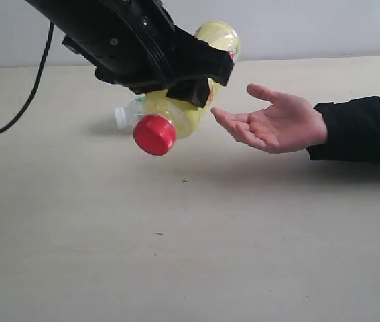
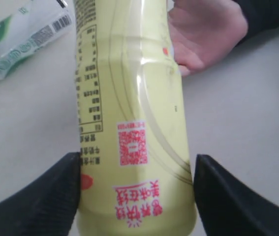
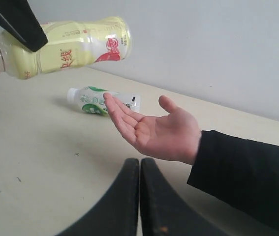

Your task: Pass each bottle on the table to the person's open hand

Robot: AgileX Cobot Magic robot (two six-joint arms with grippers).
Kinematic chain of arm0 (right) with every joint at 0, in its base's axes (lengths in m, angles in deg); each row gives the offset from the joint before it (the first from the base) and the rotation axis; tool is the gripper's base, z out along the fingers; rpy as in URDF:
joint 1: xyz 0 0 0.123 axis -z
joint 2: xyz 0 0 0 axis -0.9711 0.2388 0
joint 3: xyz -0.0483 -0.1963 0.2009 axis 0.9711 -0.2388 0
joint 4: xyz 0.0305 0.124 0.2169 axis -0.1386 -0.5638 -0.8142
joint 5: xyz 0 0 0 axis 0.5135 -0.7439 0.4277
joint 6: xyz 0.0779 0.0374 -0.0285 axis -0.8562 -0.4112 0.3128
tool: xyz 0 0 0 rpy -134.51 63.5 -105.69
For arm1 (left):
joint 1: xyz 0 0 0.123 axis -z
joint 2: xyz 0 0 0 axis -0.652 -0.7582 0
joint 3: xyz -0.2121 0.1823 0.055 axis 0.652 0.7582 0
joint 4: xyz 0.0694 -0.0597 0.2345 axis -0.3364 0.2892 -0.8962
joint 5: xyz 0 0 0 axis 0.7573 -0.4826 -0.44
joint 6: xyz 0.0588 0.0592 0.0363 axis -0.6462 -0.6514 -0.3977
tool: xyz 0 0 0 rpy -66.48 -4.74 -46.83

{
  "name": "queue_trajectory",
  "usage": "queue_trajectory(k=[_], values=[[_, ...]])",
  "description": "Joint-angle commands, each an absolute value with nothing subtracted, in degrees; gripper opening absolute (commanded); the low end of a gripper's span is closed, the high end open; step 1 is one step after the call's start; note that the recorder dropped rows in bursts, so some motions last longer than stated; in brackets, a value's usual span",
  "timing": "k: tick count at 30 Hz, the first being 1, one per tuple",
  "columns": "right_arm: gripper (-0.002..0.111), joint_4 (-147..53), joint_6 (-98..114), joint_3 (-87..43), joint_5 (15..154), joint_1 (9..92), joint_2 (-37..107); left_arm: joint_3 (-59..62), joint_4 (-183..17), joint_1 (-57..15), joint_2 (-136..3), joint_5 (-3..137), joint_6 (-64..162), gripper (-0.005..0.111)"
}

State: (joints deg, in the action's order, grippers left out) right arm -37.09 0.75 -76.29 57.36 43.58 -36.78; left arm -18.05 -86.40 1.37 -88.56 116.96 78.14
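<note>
Yellow-labelled bottle (image 1: 179, 117) clamped in the left pincer (image 2: 137, 196).
Red-capped, sideways, near the open hand (image 1: 277, 124); right pincer (image 3: 139, 196) closed.

Soft, even, fairly bright light is spread over the scene. Only faint, diffuse shadows are cast on the table (image 1: 176, 255) beneath the left gripper (image 1: 206, 80) and the yellow bottle (image 1: 169, 117) it clamps. From the left wrist, the bottle's label is seen slightly blurred, with pale highlights on the plastic. The right gripper (image 3: 139, 196) is rendered dark and soft-edged close to its lens
</note>
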Motion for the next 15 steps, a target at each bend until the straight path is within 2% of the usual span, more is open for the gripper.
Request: queue_trajectory(k=[1, 15], values=[[0.001, -37.0, 1.0, -76.5, 58.0, 43.5, -37.0, -16.4, -86.6, 4.1, -90.0, 112.0, 85.4, 0.000], [0.001, -37.0, 1.0, -76.5, 58.0, 43.5, -37.0, -16.0, -89.4, 8.3, -95.7, 99.9, 99.7, 0.000]])
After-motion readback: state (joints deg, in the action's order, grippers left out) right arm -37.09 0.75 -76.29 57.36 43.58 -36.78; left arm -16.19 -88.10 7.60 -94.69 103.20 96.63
